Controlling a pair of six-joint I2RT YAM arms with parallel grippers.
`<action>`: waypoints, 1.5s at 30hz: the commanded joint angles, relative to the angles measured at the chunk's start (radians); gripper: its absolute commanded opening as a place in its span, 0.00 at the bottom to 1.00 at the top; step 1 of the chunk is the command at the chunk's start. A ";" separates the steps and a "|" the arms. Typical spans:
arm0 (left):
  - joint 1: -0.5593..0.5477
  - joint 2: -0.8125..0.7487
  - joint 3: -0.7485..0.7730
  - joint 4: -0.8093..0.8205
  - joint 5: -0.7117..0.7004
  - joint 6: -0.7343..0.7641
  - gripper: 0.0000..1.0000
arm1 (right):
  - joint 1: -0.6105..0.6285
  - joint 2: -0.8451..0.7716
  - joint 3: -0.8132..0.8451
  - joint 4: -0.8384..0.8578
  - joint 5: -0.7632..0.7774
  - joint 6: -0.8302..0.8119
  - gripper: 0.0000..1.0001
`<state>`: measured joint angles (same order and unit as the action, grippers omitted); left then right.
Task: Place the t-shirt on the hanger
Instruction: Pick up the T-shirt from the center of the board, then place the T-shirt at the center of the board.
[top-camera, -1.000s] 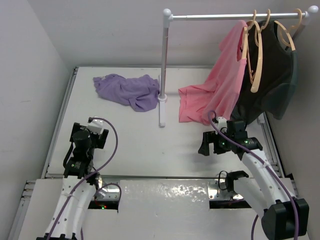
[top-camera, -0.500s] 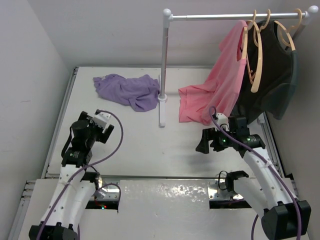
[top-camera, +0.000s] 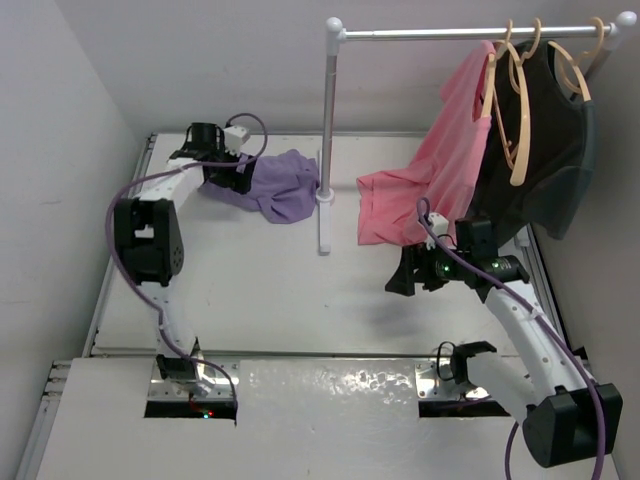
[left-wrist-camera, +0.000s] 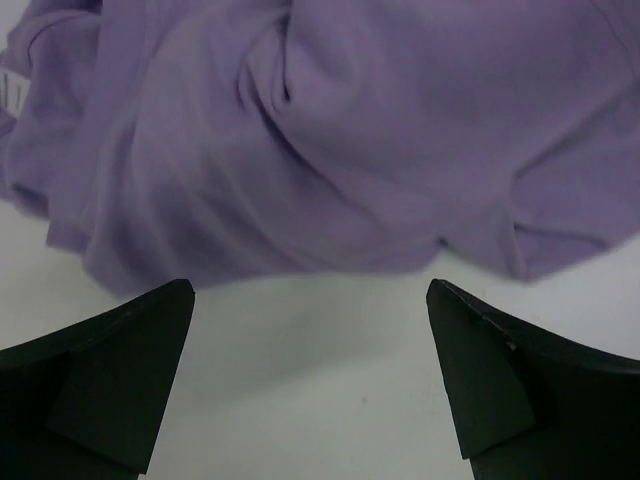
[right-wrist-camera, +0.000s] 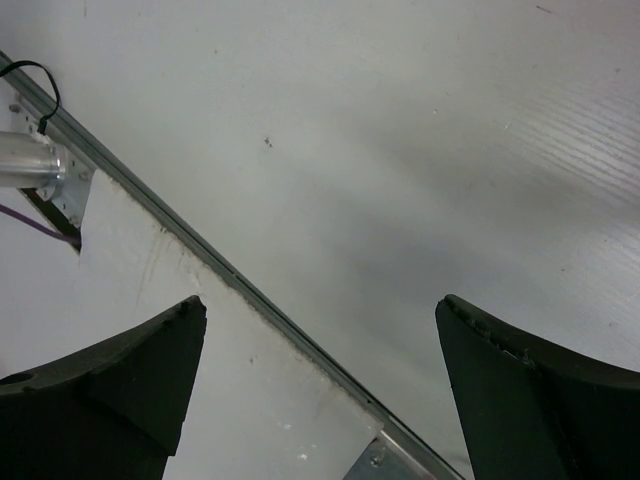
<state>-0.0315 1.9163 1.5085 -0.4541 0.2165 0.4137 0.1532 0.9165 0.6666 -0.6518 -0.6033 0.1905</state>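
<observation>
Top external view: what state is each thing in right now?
t-shirt: crumpled on table, not gripped.
hanger: hooked on rail, bare.
left gripper: jaws open, just short of t-shirt.
right gripper: jaws open, empty.
pink shirt: hanging, trailing low.
black shirt: hanging.

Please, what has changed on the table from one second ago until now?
The left gripper swung from the near edge out to the far left and now hovers open at the edge of the t-shirt, gripping nothing. The right gripper, open, drifted slightly leftward. The t-shirt, hanger, pink shirt and black shirt stayed put.
</observation>
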 joint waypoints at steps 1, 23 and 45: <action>-0.013 0.143 0.151 0.020 -0.015 -0.133 0.99 | 0.011 0.004 0.011 0.027 0.008 -0.005 0.93; -0.068 -0.538 -0.071 -0.365 0.372 0.297 0.00 | 0.379 0.211 0.267 -0.003 0.208 -0.022 0.78; -0.260 -0.462 -0.160 -0.198 0.115 -0.119 1.00 | 0.419 0.203 0.430 -0.028 0.416 0.053 0.59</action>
<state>-0.3325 1.5452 1.3113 -0.6834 0.4786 0.3050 0.5655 1.1255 1.0733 -0.7036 -0.2180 0.2173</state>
